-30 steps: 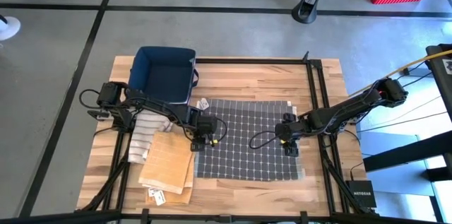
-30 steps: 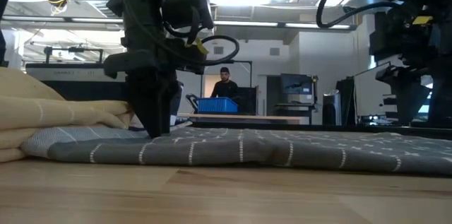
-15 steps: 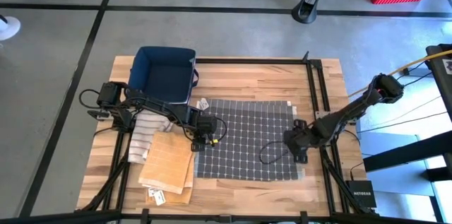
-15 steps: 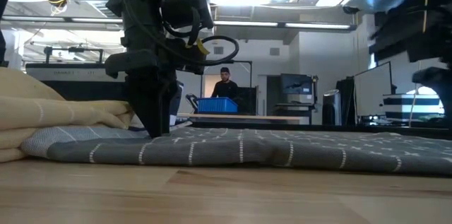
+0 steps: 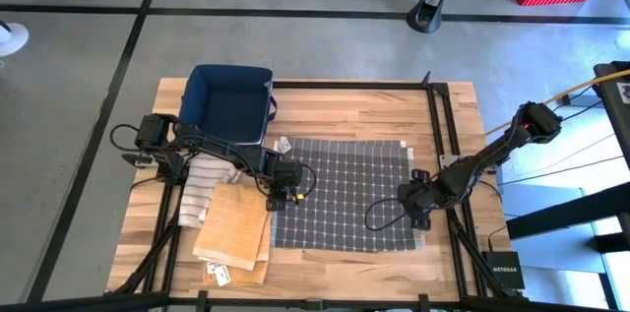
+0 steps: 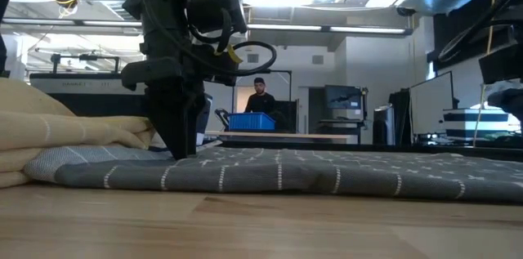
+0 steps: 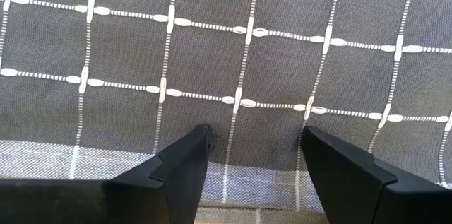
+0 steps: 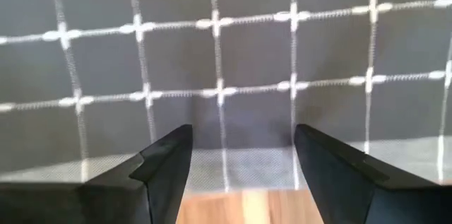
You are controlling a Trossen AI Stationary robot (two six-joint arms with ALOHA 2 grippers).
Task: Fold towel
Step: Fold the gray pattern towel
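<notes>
Presently, item one: grey grid towel (image 5: 343,194), lying flat and folded in half on the middle of the wooden table (image 5: 374,105), white check lines up. One fold already made.

Item two: my left gripper (image 5: 283,194), set down at the towel's left edge, fingers spread wide; the wrist view shows both tips (image 7: 191,155) standing on the cloth just inside the pale hem, nothing pinched between them.

Item three: my right gripper (image 5: 417,211), low over the towel's right edge near its front corner, fingers likewise wide apart, hem and bare wood showing between them in its wrist view. Holds nothing.

Step in hand, as I judge it: taking hold of opposite edges after the first fold. Next move calls for both grippers to close on the hem, catching both layers, then lift together evenly.

Surroundings: folded tan cloths (image 5: 232,228) and a striped cloth (image 5: 200,186) beside the towel's left edge; blue bin (image 5: 228,103) behind them.
</notes>
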